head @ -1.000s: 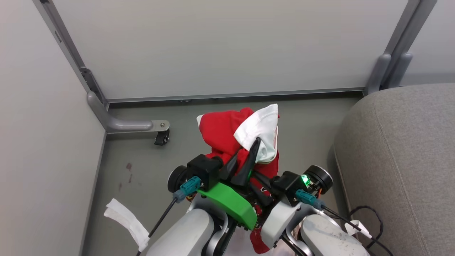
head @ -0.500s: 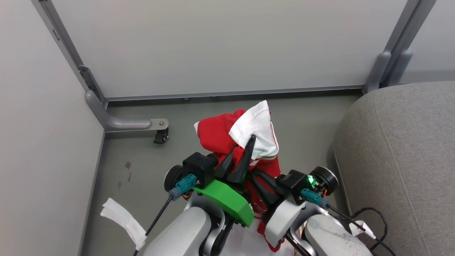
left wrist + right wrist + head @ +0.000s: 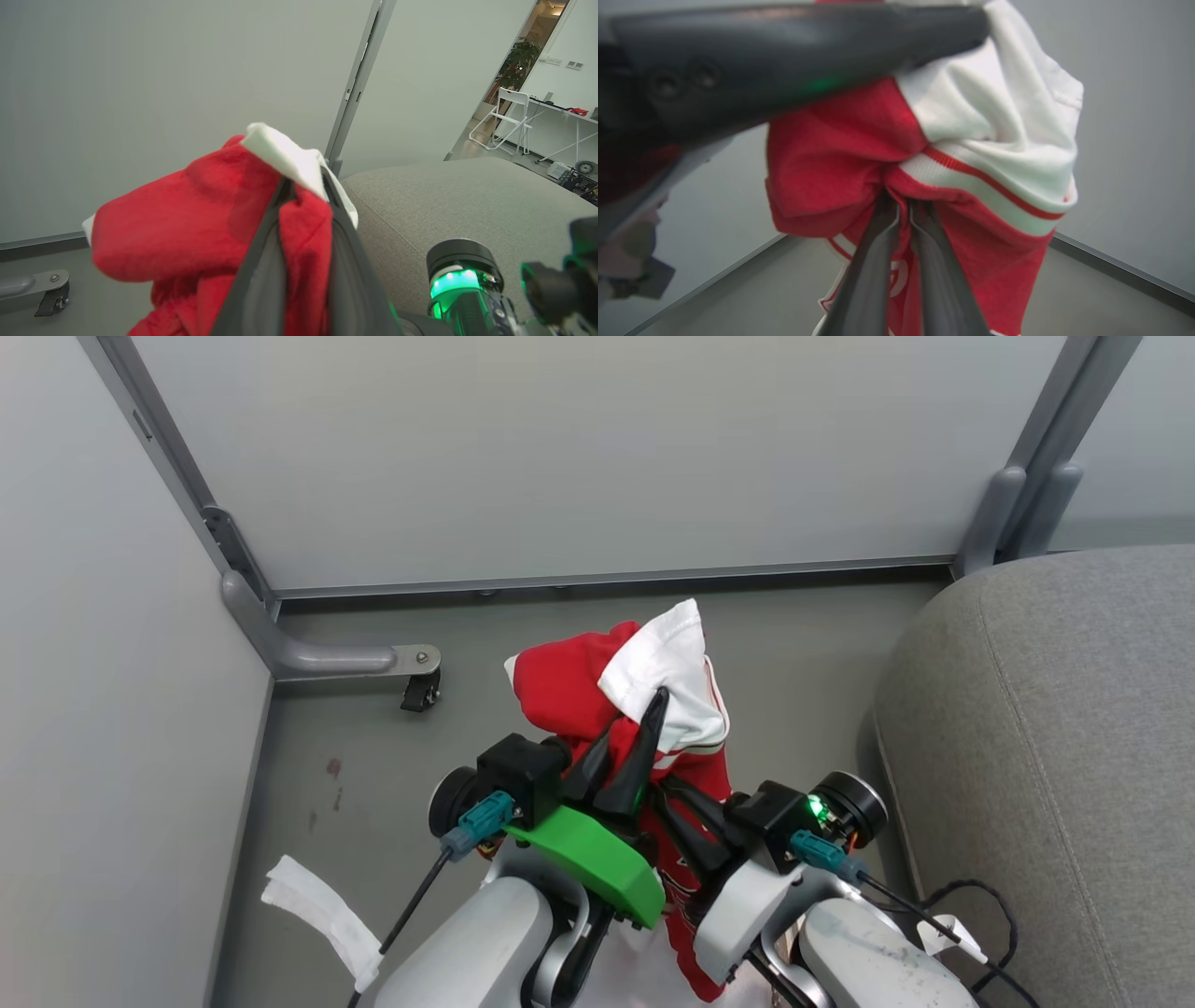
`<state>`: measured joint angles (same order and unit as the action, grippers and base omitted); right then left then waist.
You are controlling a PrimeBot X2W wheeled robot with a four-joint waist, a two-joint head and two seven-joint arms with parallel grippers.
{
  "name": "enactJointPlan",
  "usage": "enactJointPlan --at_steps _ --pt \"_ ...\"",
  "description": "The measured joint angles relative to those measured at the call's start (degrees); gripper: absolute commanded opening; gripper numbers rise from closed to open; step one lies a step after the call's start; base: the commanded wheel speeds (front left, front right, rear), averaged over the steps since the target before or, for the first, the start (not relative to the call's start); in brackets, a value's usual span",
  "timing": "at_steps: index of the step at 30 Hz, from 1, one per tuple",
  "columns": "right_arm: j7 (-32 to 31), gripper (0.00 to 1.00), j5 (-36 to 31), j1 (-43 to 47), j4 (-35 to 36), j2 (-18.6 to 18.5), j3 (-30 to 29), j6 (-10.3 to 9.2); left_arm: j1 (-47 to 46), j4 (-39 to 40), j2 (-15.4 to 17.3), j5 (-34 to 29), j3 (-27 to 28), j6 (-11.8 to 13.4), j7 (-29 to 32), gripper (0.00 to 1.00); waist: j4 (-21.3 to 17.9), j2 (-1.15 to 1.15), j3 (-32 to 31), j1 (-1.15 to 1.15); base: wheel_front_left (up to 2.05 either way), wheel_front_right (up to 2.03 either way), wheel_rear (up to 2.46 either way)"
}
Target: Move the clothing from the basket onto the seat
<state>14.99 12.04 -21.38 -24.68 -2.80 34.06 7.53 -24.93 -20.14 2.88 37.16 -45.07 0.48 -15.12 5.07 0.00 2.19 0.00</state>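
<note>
Both grippers hold the bunched red jersey (image 3: 569, 686) up over the grey floor, its white panel (image 3: 667, 663) folded on top. My left gripper (image 3: 635, 711) is shut on the upper fold; its dark fingers pinch red and white cloth in the left wrist view (image 3: 303, 186). Just below and to the right, my right gripper (image 3: 667, 800) is shut on a gathered red fold with striped trim (image 3: 903, 203). The grey seat (image 3: 1055, 756) lies to the right, close to the right arm and apart from the jersey. The basket is hidden behind my arms.
Pale partition walls with grey frames stand ahead and to the left. A caster foot (image 3: 420, 689) juts onto the floor at the left. A white tag hangs on the left arm's cable at the lower left. A black cable (image 3: 971, 905) runs beside the seat's front.
Both grippers and the jersey have barely moved in the head view since a second ago. The left hold is unchanged; the right gripper has closed further on the jersey.
</note>
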Motion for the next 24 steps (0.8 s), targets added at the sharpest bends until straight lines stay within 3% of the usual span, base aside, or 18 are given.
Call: enactJointPlan --at_steps 4,6,7,24 --pt "0.00 0.00 0.00 0.19 0.24 -0.01 -0.24 0.00 0.01 0.03 -0.01 -0.04 0.21 -0.03 0.00 0.04 -0.37 0.00 0.01 0.00 0.00 0.00 0.00" --pt "0.00 0.00 -0.08 0.44 0.32 -0.01 -0.27 0.00 0.05 0.32 0.00 -0.18 0.40 -0.03 0.00 0.91 -0.60 0.00 0.02 0.00 0.00 0.00 0.00" --pt "0.00 0.00 -0.18 0.52 0.40 -0.01 -0.33 0.00 0.13 0.31 -0.01 -0.25 0.41 -0.03 0.00 1.00 -0.74 0.00 0.02 0.00 0.00 0.00 0.00" --pt "0.00 0.00 -1.63 2.24 1.21 -0.02 -2.10 0.00 0.87 -0.14 -0.01 -1.64 2.11 -0.26 -0.01 1.00 -3.25 0.00 0.34 0.00 0.00 0.00 0.00"
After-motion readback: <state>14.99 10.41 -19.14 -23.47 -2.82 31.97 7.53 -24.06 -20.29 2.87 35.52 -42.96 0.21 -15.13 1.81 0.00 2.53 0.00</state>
